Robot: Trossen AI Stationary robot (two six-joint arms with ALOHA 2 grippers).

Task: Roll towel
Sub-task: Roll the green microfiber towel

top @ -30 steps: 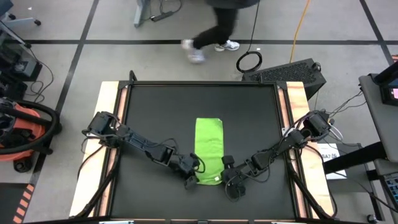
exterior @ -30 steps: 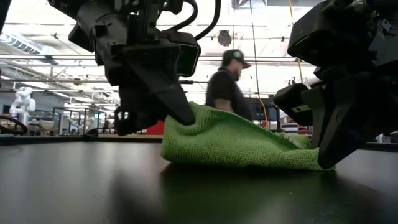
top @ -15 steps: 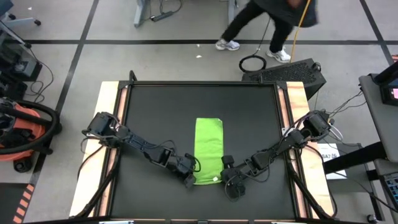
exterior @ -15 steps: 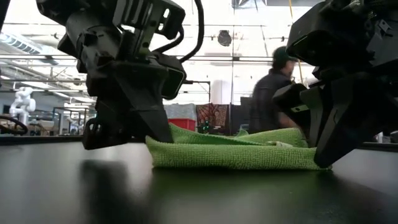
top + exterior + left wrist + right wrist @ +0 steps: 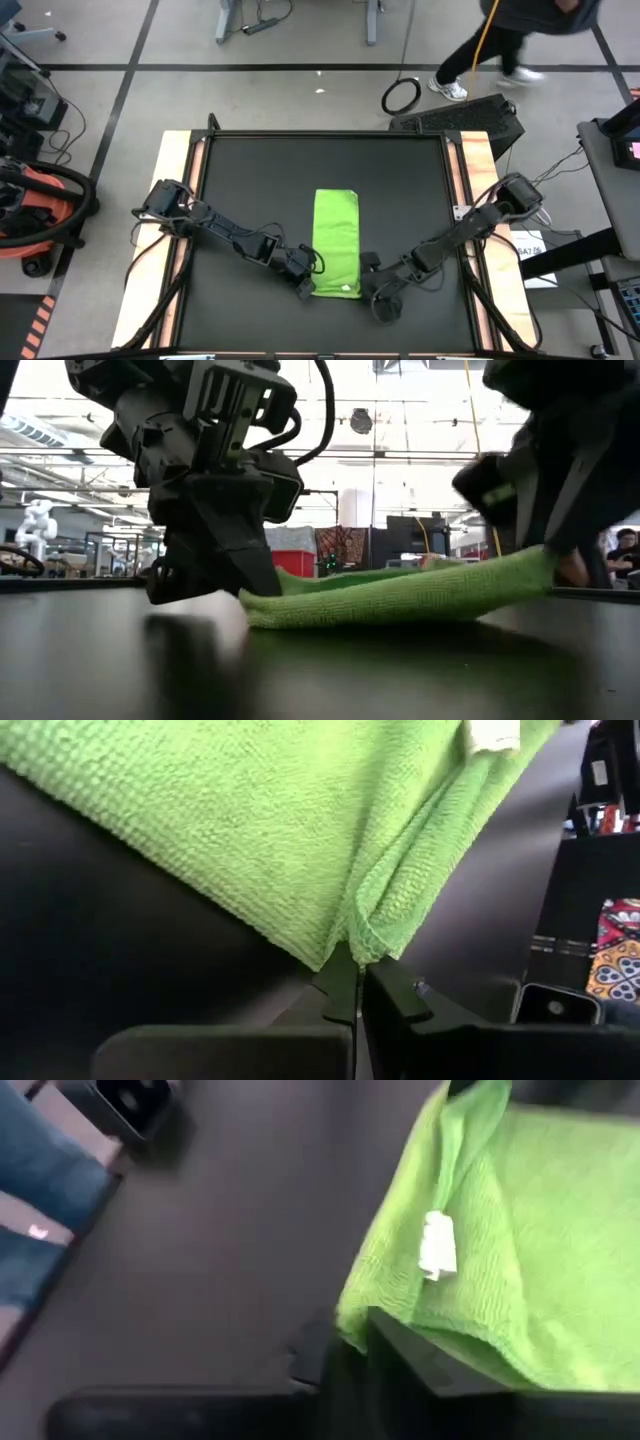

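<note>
The lime-green towel (image 5: 336, 243) lies as a long folded strip on the black mat (image 5: 240, 180), its length running from near to far. My left gripper (image 5: 306, 287) is shut at the strip's near left corner, low at the mat. My right gripper (image 5: 366, 284) is shut at the near right corner, which it holds raised, so the near edge (image 5: 400, 600) slopes up toward it. A white label (image 5: 437, 1245) shows on the towel near the right corner. My left gripper pinches the towel's near left corner (image 5: 360, 935) between its two fingertips, several layers gathered there. It comes slanting down from the far left. That corner sits low at the mat. My right gripper holds the near right corner (image 5: 352, 1325) between its fingers, slanting down from the far right. The corner (image 5: 535, 568) is lifted clear of the mat, and the edge runs fairly straight down to the left corner.
Wooden table borders (image 5: 178, 200) flank the mat on both sides. A black device (image 5: 465, 115) sits beyond the far right corner. A person (image 5: 520, 30) walks on the floor past the far edge. An orange vacuum (image 5: 40, 215) stands left of the table.
My right gripper has risen and carried the towel's near right corner up off the mat. The near left corner, raised a second ago, has come down low to the mat as my left gripper rolled. The person behind has walked toward the right.
</note>
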